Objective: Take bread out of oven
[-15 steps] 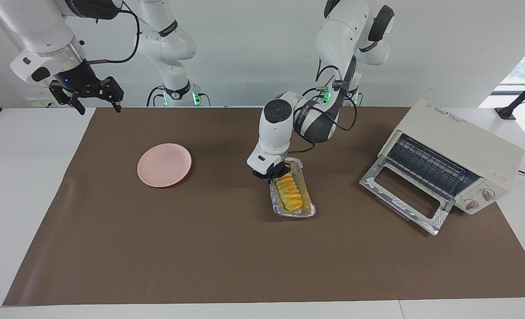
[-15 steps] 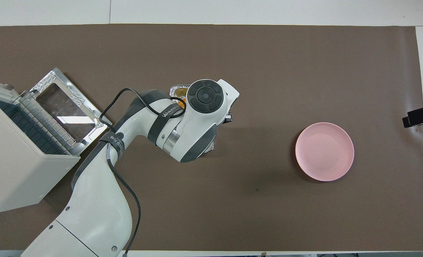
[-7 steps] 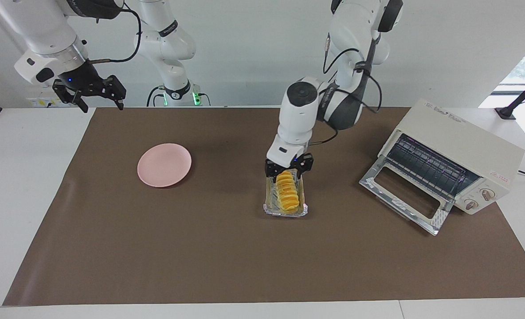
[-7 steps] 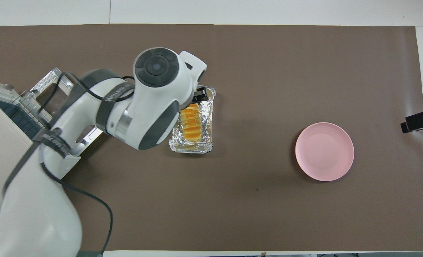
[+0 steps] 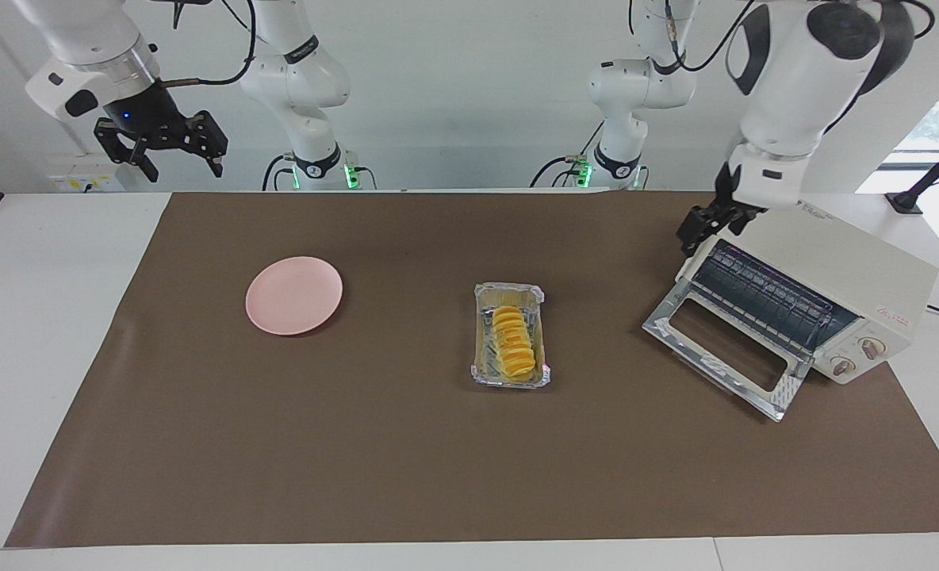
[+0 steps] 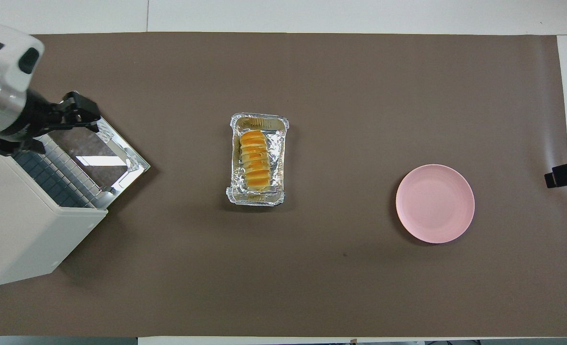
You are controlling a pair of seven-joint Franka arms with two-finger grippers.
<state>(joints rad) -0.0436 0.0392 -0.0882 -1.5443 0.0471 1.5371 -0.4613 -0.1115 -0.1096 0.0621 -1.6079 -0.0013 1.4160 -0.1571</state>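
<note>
One ridged golden-yellow bread loaf [image 5: 513, 342] lies in one silver foil tray [image 5: 485, 369] mid-desk, beside one pink plate [image 5: 293, 294]; my left gripper [image 5: 711, 224], fingers apart and empty, hangs over one cream-white oven [image 5: 826, 266] with its door down; my right gripper [image 5: 164, 144] waits, spread open and empty.

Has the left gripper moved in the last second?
Yes. The left gripper has left the foil tray holding the bread and now hangs raised by the oven, over its top corner toward the robots.

1. Facing view: high, across the surface [image 5: 406, 468], looking toward the robots.
2. Overhead view: above the robots' end, aimed steeply down.
3. Both share the whole brown mat [image 6: 360, 86], half a turn apart.
</note>
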